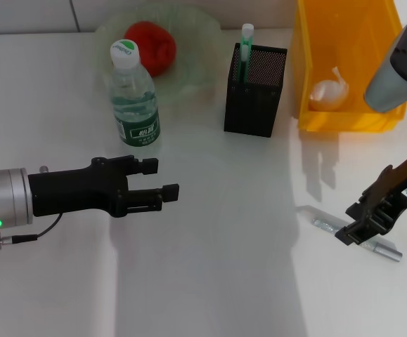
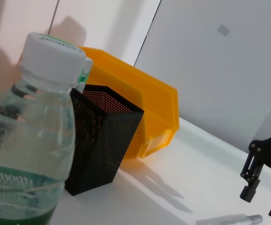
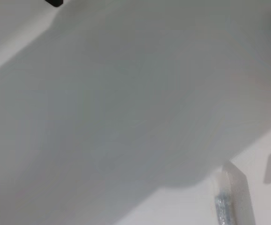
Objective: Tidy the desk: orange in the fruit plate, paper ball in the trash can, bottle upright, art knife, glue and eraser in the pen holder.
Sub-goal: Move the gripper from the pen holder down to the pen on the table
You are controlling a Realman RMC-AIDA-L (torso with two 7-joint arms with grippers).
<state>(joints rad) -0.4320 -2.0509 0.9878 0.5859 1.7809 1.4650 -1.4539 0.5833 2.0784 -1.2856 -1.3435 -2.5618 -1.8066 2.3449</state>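
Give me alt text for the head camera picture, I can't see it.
The right end effector sits over a silver art knife lying on the white desk; the left end effector hangs open near an upright water bottle. Behind are an orange in a glass plate, a black pen holder, and a paper ball in a yellow bin.

The robot's left arm ends in a silver metal cuff with a glowing green ring light, a thin black cable trailing beneath it. Its left gripper (image 1: 159, 180) is matte black, blocky, with two squared fingers. The right arm wears a smooth grey housing; the right gripper (image 1: 363, 226) is black with brown panels, a white label and bright metal fittings.
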